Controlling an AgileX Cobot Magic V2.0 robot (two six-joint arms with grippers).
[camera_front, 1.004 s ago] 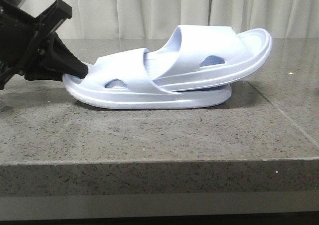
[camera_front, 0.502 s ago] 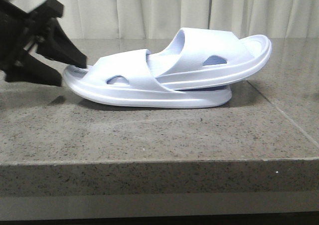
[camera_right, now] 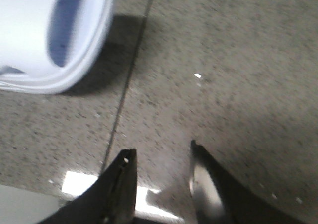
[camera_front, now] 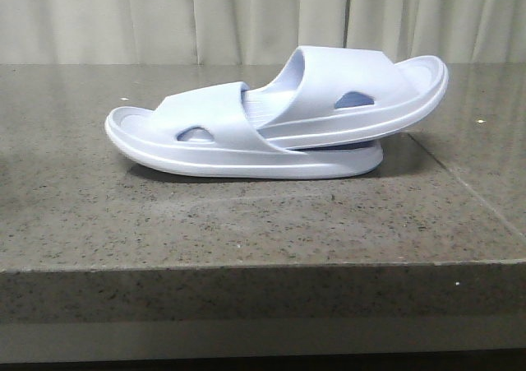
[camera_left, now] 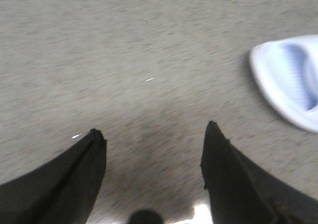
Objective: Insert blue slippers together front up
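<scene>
The two pale blue slippers lie nested on the granite table in the front view. The lower slipper (camera_front: 197,136) rests flat. The upper slipper (camera_front: 362,91) is pushed under the lower one's strap and tilts up to the right. No arm shows in the front view. My left gripper (camera_left: 154,134) is open and empty over bare stone, with one slipper end (camera_left: 290,82) off to the side. My right gripper (camera_right: 160,152) is open and empty, with a slipper end (camera_right: 54,35) off to the side.
The grey speckled granite table (camera_front: 246,223) has a front edge close to the camera. A seam in the stone (camera_front: 460,182) runs along the right side and also shows in the right wrist view (camera_right: 124,92). Pale curtains (camera_front: 246,17) hang behind.
My left gripper held the lower slipper's left end, let go, and drew back leftward out of the front view. The slippers stayed in place.
</scene>
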